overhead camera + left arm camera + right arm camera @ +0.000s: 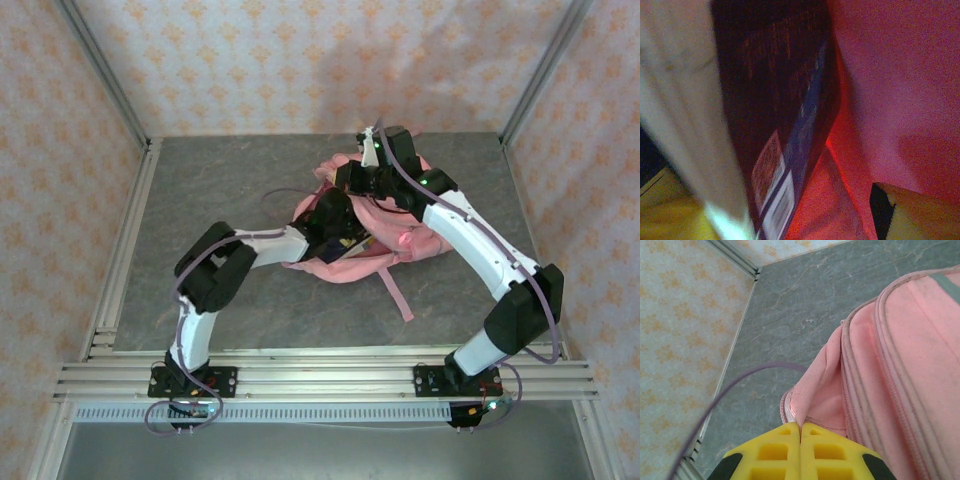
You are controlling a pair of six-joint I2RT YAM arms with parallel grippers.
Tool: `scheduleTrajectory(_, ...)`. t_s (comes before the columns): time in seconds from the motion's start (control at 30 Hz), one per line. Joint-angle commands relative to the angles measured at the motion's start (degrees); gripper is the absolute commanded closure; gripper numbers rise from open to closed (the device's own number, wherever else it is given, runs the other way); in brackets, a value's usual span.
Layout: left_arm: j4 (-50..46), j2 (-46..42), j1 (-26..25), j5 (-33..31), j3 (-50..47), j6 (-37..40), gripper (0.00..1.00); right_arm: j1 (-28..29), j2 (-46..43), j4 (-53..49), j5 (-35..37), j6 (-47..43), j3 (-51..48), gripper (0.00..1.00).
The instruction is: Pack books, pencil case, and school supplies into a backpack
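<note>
The pink backpack point(400, 235) lies mid-table with its mouth facing left. My left gripper point(332, 218) is pushed inside that mouth. In the left wrist view a dark navy book point(785, 100) with a pale label stands on edge between pink fabric point(890, 90) and a pale blurred page edge point(685, 115). The left gripper point(772, 205) is open, its yellow fingers point(920, 215) wide apart at the bottom corners. A book corner point(347, 247) shows at the opening. My right gripper point(373, 160) point(800, 426) is shut on the backpack's rim point(815, 390), holding it up.
A pink strap point(395, 290) trails toward the front of the grey table point(220, 200). A purple cable point(740, 380) arcs over the table beside the bag. Patterned walls point(60, 200) close three sides, and an aluminium rail point(320, 375) runs along the near edge.
</note>
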Motion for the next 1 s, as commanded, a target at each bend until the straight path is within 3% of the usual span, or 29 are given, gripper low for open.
scheduleTrajectory(0.0,-10.96,-8.78,-0.05,0.36,-2.24,8.96,0.25,0.09,-2.43,4.73,0.94,-1.15,-1.63,1.00)
scheduleTrajectory(0.3,-18.60,-18.95,2.97,0.23,-12.02,14.89,0.26,-0.18,-4.63,7.28,2.01,-0.02,-5.63,1.00)
scheduleTrajectory(0.6,-28.64,-31.57,4.85,-4.87,-16.38,22.02,0.28,-0.18,-4.76,7.95,-0.38,0.22,-9.28,1.00)
scheduleTrajectory(0.7,-34.73,-36.61,6.71,-9.89,-17.17,22.63,0.35,-0.18,-4.38,9.18,-4.02,0.90,-10.49,1.00)
scheduleTrajectory(0.83,-42.43,-42.51,10.90,-13.57,-18.83,20.25,0.59,0.08,-3.87,10.23,-6.43,1.63,-12.53,1.00)
scheduleTrajectory(0.97,-42.71,-48.25,11.88,-14.93,-22.29,19.56,0.62,1.66,-1.99,13.70,-5.00,4.63,-14.19,1.00)
